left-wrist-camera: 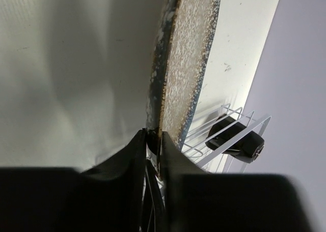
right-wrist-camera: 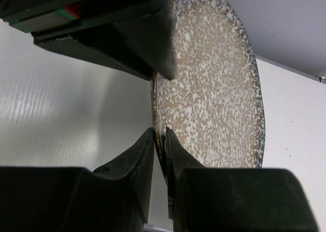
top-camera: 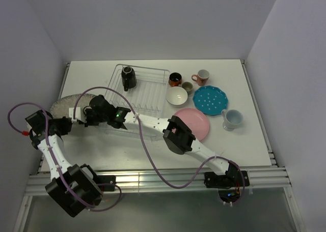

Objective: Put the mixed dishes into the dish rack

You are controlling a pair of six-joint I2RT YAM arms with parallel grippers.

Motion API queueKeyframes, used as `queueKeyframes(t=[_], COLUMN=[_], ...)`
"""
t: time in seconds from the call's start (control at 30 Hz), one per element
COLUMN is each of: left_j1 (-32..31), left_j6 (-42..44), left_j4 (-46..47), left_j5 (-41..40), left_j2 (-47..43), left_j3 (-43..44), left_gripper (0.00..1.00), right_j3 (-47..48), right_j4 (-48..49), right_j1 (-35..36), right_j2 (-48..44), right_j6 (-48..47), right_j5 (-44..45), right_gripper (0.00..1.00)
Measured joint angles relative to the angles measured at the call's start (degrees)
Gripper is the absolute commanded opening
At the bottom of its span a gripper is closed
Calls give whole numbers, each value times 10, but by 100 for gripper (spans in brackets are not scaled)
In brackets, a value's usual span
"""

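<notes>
Grey speckled plate [right-wrist-camera: 214, 89] at the left side of the desk [top-camera: 244, 135], just beside the dish rack [top-camera: 147, 97]. Both claws on it: left claw [left-wrist-camera: 153, 140] is letting go of its rim, right claw [right-wrist-camera: 159, 140] pinches the rim at another spot. Black mug [top-camera: 128, 78] sits in the rack's far end.

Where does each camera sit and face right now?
Top: above, behind the bases, looking down on table, rack; left arm, right arm show.
Left wrist: looks along the plate's edge toward the rack; own fingers show.
Right wrist: faces the plate's speckled side; own fingers, left gripper show.
Shared: both wrists see the plate.
</notes>
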Motion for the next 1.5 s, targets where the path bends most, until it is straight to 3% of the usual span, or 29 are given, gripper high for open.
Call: queueKeyframes(t=[0.1, 0.2, 0.83, 1.03, 1.13, 1.27, 1.37, 1.5], left_j1=[0, 0, 0, 0, 0, 0, 1, 0], left_j6=[-2, 0, 70, 74, 75, 75, 76, 78], left_j4=[11, 29, 135, 157, 168, 183, 196, 201], left_j5=[13, 30, 81, 82, 82, 83, 91, 92], left_j2=[-1, -2, 127, 171, 180, 181, 182, 181], left_j3=[-1, -1, -12, -8, -8, -8, -8, -8], left_gripper=[46, 58, 59, 54, 46, 18, 4, 0], right_j3=[0, -2, -4, -5, -7, -10, -13, -20], right_j4=[2, 2, 1, 1, 0, 3, 12, 23], right_j1=[0, 0, 0, 0, 0, 0, -1, -1], right_j2=[0, 0, 0, 0, 0, 0, 0, 0], right_j6=[-1, -2, -2, -2, -2, -4, -3, -2], right_j5=[3, 5, 4, 3, 2, 1, 3, 5], right_gripper=[16, 16, 16, 16, 16, 18, 22, 28])
